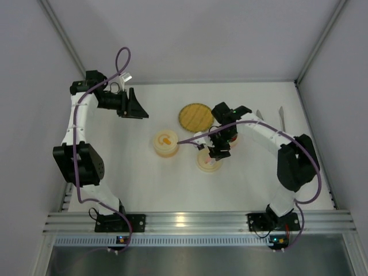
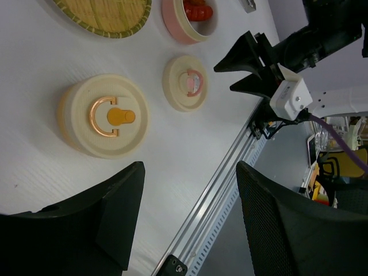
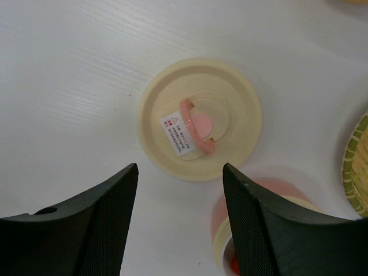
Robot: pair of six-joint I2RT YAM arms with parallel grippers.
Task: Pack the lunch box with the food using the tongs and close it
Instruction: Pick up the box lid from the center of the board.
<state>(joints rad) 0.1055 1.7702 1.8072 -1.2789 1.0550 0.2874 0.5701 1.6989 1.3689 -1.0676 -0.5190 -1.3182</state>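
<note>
A small cream lid with a pink handle [image 3: 201,118] lies flat on the table, also seen in the left wrist view [image 2: 185,82]. My right gripper [image 3: 180,168] hovers open just short of it, nothing between its fingers; from above the right gripper [image 1: 219,152] overlaps the lid [image 1: 208,162]. Beside the lid stands an open pink bowl [image 2: 175,26] holding red sausage pieces [image 2: 198,10]. Slim silver tongs [image 1: 281,118] lie at the back right, apart from both grippers. My left gripper [image 1: 138,109] is raised at the back left, open and empty [image 2: 190,167].
A larger cream container with an orange handle on its lid [image 1: 167,142] sits left of centre [image 2: 103,115]. A round woven plate [image 1: 195,116] lies behind it. One arm of the open tongs is partly hidden by my right arm. The aluminium rail [image 1: 190,219] runs along the near edge.
</note>
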